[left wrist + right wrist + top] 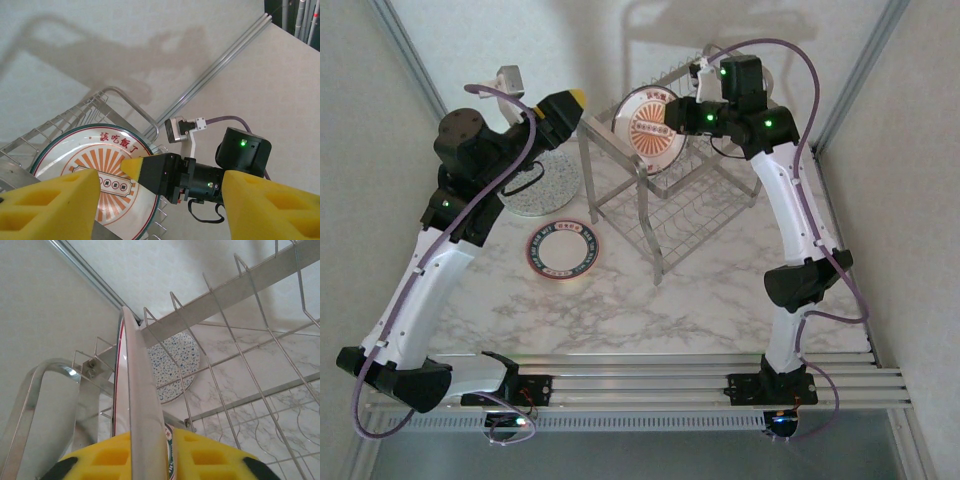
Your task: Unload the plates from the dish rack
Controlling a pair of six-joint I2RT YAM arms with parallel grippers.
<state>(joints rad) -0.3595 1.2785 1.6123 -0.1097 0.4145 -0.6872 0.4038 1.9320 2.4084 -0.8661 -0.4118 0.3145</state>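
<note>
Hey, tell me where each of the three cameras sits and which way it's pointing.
Top external: above and behind the bases, looking down on table, dish rack and both arms.
Left wrist: on the left gripper, facing the sunburst plate's face; its yellow fingers frame the bottom.
Right wrist: on the right gripper, looking along that plate's rim; its fingers clamp it.
Shared: both wrist views show the sunburst plate.
</note>
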